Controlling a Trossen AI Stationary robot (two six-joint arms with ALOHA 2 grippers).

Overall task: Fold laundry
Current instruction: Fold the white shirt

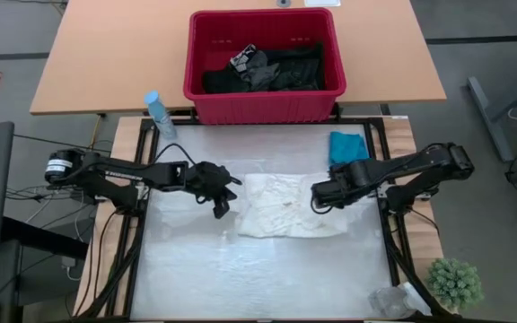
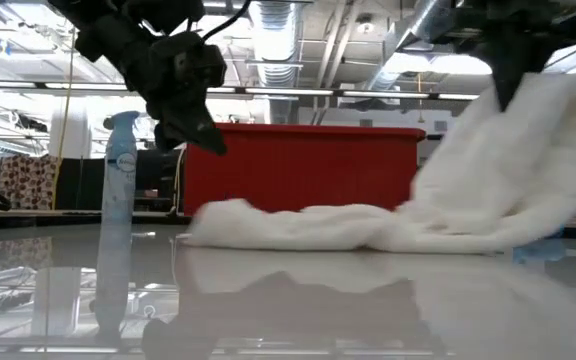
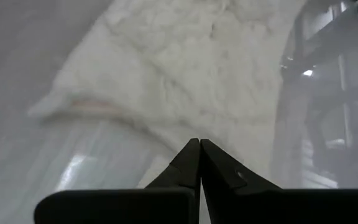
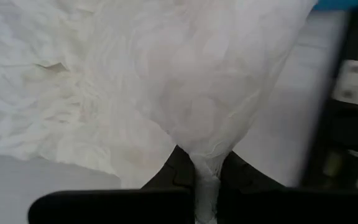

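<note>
- Right now your right gripper (image 4: 207, 171) is clamped on a pinch of the white lacy garment (image 1: 285, 205); in the right wrist view the fabric runs down between the two dark fingers (image 4: 166, 177).
- Your low view shows that edge of the white garment lifted off the table (image 1: 187, 269), draping up to the right gripper (image 2: 508, 95), while the rest lies flat on the glossy surface.
- Your left gripper (image 1: 220, 212) hangs just beside the opposite edge of the white garment with its jaws pressed together and nothing between them; the left wrist view shows the fingertips (image 3: 191, 155) meeting in front of the white garment, close to the fabric's border.
- You can see the small teal garment (image 1: 348, 146) lying on the table near the right arm, apart from the white one.
- Your red basket (image 1: 263, 106) stands on the wooden table beyond the work surface, holding the black garments (image 1: 281, 70) in a heap.
- You also have a spray bottle (image 1: 159, 115) standing near the basket's corner on the left arm's side, and a small green plant (image 1: 456, 283) at the near corner on the right arm's side.
</note>
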